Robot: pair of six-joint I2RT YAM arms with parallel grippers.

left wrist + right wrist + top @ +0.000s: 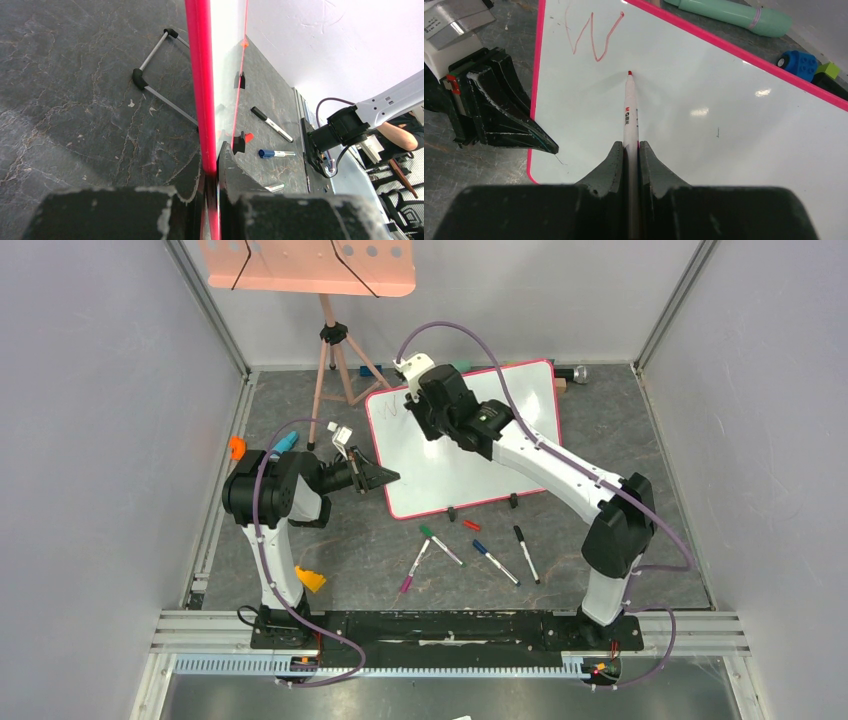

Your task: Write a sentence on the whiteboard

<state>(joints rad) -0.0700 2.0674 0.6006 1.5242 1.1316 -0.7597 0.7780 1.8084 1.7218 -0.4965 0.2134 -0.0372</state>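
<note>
The whiteboard (450, 475), white with a pink-red rim, stands propped at a slant on the table. My left gripper (390, 478) is shut on its left edge; in the left wrist view the rim (200, 75) runs straight between the jaws of that gripper (216, 165). My right gripper (629, 146) is shut on a red marker (630, 112), whose tip rests on or just above the board's upper left part. Of the sentence, only a red "W" (594, 35) shows, up and left of the tip. The left gripper's fingers (509, 120) also appear at the board's edge.
Several loose markers lie in front of the board: green (440, 544), purple (413, 568), blue (495, 562), black (526, 554). A salmon-pink tray on a tripod (305, 265) stands at the back left. A teal cylinder (729, 15) and a blue block (796, 62) lie behind the board.
</note>
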